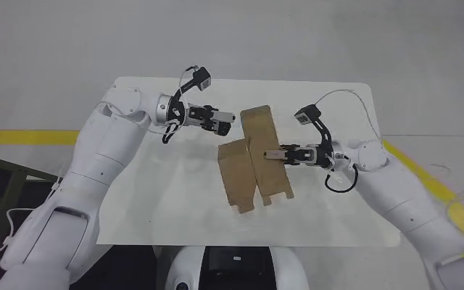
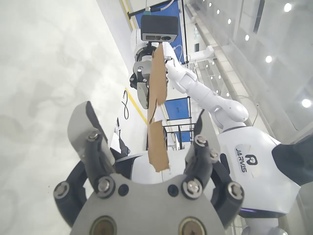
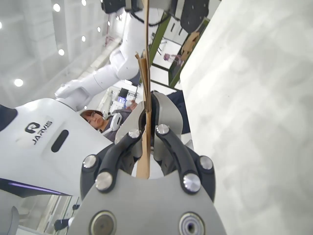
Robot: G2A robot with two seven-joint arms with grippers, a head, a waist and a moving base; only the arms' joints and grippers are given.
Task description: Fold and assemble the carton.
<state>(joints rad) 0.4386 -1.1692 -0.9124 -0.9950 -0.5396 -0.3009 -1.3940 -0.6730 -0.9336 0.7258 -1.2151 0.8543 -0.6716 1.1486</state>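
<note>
Carton (image 1: 254, 163), flattened, is held level over the desk (image 1: 145, 210) centre, its long axis running 12 to 6 o'clock. Right end effector (image 1: 270, 154) pinches its 3 o'clock edge. Left end effector (image 1: 226, 122), spread wide and empty, sits just off its 11 o'clock corner.

Lab hall, yellow floor line (image 1: 36, 136), ceiling spotlights (image 2: 287, 7)

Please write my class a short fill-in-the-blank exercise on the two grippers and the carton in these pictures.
1. The right gripper is ____ on the carton.
2. The left gripper is ____ and holds nothing.
3. The carton is ____ in colour.
Missing words: shut; open; brown.
</note>
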